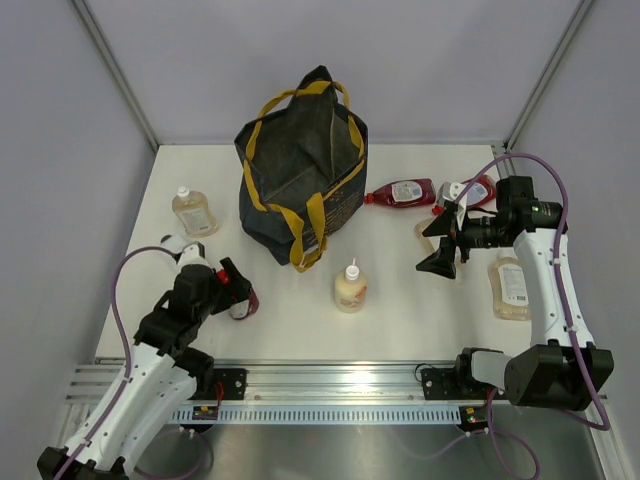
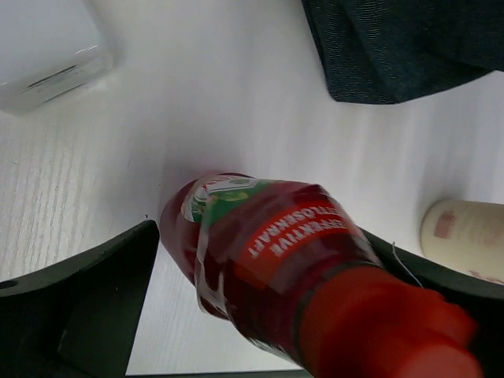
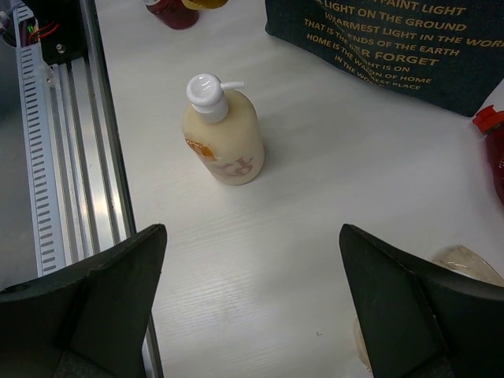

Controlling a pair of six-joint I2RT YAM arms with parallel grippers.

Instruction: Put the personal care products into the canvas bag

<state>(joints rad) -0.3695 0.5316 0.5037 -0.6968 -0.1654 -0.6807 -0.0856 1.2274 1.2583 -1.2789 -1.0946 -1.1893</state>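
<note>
The left pincer is open around a dark red bottle, low by the near worktop. The right pincer hangs wide apart, holding nothing. Next, I think: lift the bottle up over the canvas bag farther back.

Left arm: extended forward from its base, forearm sloping down to a low wrist. Left claw: fingers open on both sides of a dark red bottle. Right arm: raised along the right side, bent at the elbow, wrist turned leftward. Right claw: jaws spread wide, holding nothing.
</note>
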